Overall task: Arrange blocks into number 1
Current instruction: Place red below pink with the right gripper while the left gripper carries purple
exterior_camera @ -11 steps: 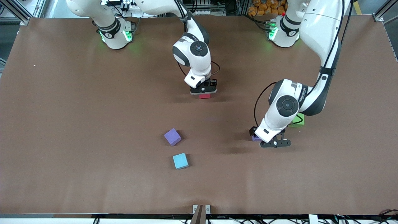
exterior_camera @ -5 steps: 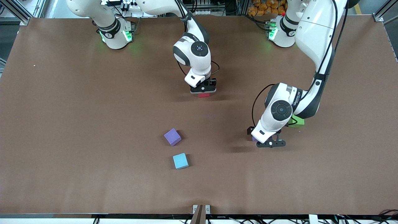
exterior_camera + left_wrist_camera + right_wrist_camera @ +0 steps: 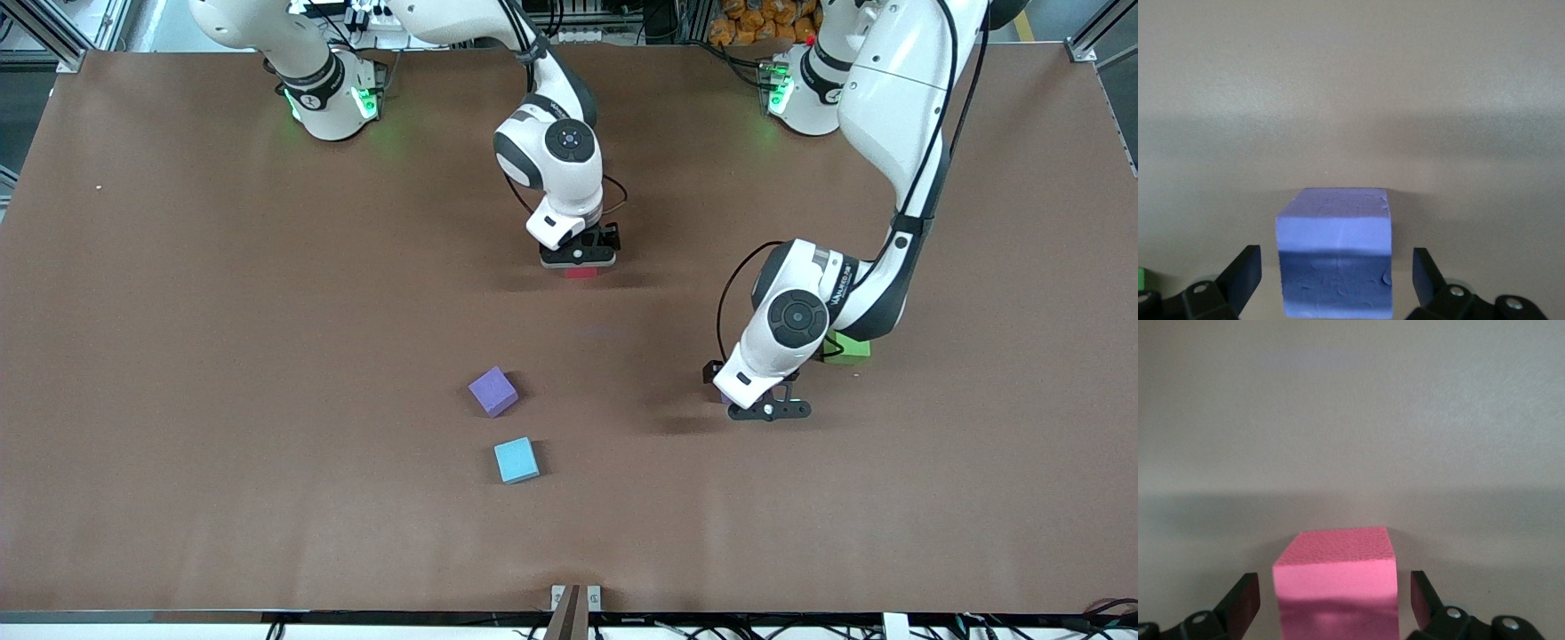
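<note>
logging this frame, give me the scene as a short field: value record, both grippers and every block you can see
left gripper: open, straddling a purple block on the table, gaps both sides
right gripper: open, around a pink-red block, fingers clear of it
green block: beside the left arm's wrist, partly hidden
second purple block: loose, mid-table
light blue block: nearer the front camera than the second purple block

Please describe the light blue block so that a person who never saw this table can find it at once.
On the brown table, look near the middle, toward the front camera's edge. Two blocks lie there alone: the light blue block is the nearer one, beside the purple block, and the only light blue one.
</note>
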Available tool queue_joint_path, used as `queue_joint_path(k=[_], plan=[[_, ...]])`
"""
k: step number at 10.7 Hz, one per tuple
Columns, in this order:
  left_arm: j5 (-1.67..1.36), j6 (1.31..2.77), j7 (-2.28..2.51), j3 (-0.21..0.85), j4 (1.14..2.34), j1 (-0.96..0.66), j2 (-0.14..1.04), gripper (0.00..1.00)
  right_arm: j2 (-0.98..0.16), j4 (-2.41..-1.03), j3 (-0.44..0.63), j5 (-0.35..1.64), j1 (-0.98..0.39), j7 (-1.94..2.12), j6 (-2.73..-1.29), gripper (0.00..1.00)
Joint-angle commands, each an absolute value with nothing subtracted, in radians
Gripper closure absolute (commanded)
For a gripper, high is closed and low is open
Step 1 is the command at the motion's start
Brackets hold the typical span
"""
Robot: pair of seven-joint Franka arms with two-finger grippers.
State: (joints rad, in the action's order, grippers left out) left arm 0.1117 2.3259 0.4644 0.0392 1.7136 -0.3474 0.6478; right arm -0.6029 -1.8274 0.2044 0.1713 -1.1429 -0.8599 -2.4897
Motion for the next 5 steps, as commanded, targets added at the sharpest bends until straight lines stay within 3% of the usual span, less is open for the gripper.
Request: queue_joint_path(k=[1, 2, 3, 5], plan=[[0.081, 2.315, 0.449, 0.038, 1.692, -0.36, 0.661, 0.18, -0.426, -1.949, 0.183, 0.156, -1.057, -0.885, -2.474, 0.0], [0.081, 2.315, 0.451, 0.041, 1.693, -0.368, 0.661, 0.66, -0.37, -1.992, 0.157, 0.156, -0.989, -0.887, -2.471, 0.0], [0.081, 2.315, 0.453, 0.041, 1.694, -0.374, 0.657, 1.0, -0.342, -2.012, 0.153, 0.156, -0.933, -0.887, -2.471, 0.0], [0.08, 2.313, 0.491, 0.069, 1.692, -0.39, 0.647, 1.0, -0.309, -2.014, 0.153, 0.156, -0.823, -0.881, -2.47, 0.0]])
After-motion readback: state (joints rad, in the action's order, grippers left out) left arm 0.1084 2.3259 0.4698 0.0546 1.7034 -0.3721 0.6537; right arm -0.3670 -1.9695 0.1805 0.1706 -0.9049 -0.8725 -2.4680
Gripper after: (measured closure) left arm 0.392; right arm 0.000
